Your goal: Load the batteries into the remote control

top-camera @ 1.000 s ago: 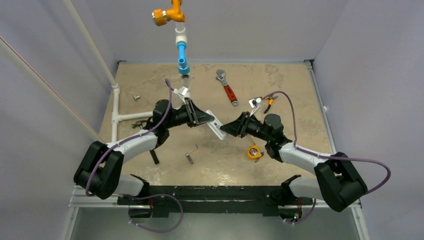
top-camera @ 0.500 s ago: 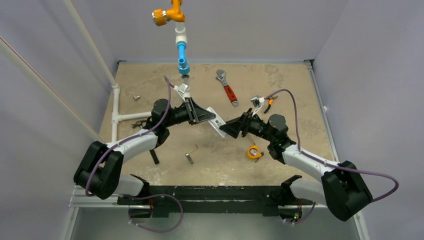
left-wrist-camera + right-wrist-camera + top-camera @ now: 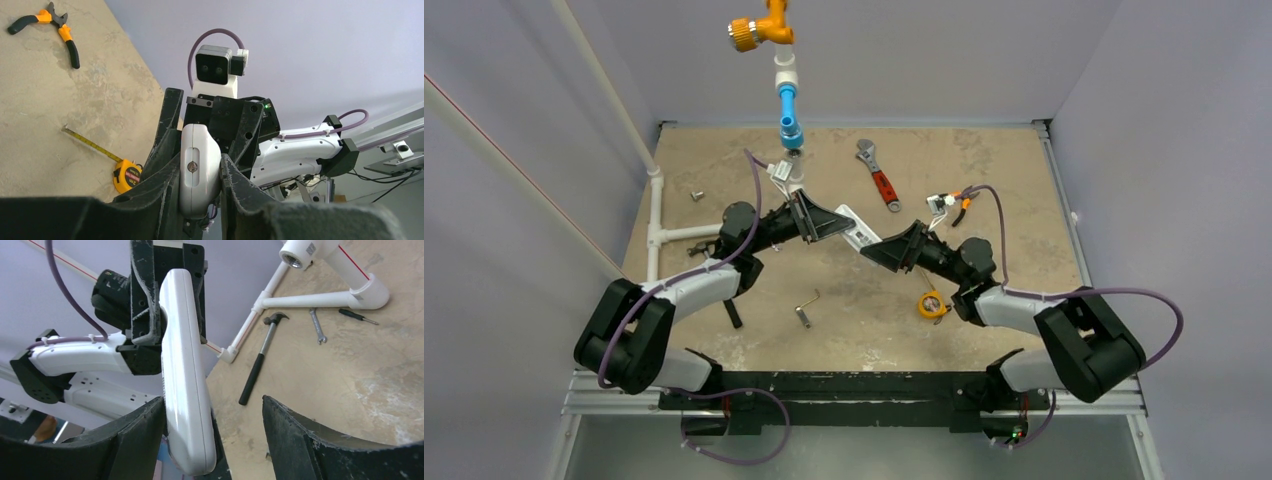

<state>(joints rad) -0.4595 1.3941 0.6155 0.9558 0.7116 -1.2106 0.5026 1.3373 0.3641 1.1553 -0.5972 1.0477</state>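
Observation:
The remote control (image 3: 854, 227) is a slim white slab held in the air between the two arms, over the middle of the table. My left gripper (image 3: 832, 224) is shut on its one end; in the left wrist view both fingers press the rounded white body (image 3: 197, 150). My right gripper (image 3: 214, 402) is open around the other end: the remote (image 3: 182, 365) rests against one finger, and the other finger (image 3: 280, 425) stands well apart from it. No batteries are in view.
On the table lie a red-handled wrench (image 3: 879, 178), orange pliers (image 3: 964, 203), a yellow tape measure (image 3: 934, 304), a hex key (image 3: 806, 308) and a hammer (image 3: 260, 360). White pipework (image 3: 656, 215) runs along the left edge. A blue and orange tap (image 3: 786, 100) hangs at the back.
The right gripper's jaws have opened from a narrower stance. Both grippers and the remote have risen higher above the table.

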